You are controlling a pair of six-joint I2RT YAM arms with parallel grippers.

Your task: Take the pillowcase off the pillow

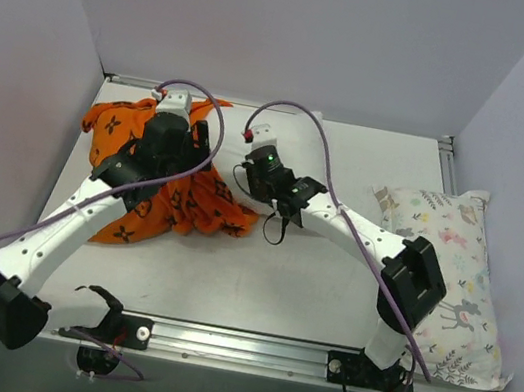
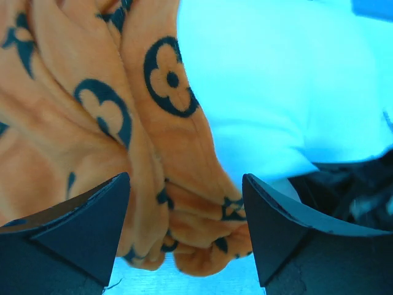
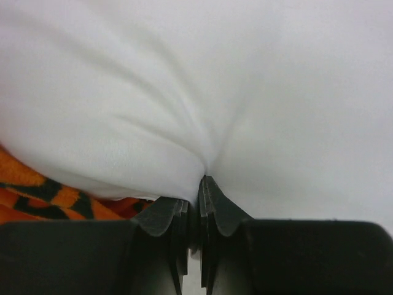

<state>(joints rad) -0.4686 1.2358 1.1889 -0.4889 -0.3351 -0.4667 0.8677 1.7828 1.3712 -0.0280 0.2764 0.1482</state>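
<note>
Orange fabric printed with black flower and star motifs, the pillowcase (image 1: 189, 206), lies bunched on the left half of the pale table (image 1: 327, 289), and the left arm covers much of it from above. The plump plain white pillow (image 3: 196, 80) is hard to pick out from overhead, since it blends into the pale surface and the two wrists sit over it. Both sets of fingers are hidden beneath the wrists in that view. The left wrist camera cuts off all but a few folds of the pillowcase (image 2: 92, 123), with the pillow (image 2: 276, 80) showing bluish-white just to the right of them and touching them.

A pastel animal-print cushion (image 1: 450, 280) rests along the right edge, well apart from the left arm.

The left arm reaches forward from its base and bends down over the orange heap. The left gripper (image 2: 185, 178) stands with its jaws wide apart, the folds lying between them unclamped. The right arm angles leftward across the table, elbow raised. The right gripper (image 3: 199, 181) has its jaws pressed together on a pinch of the pillow's white cloth, which puckers into creases there. A strip of pillowcase (image 3: 37, 196) shows at the lower left of that view.
</note>
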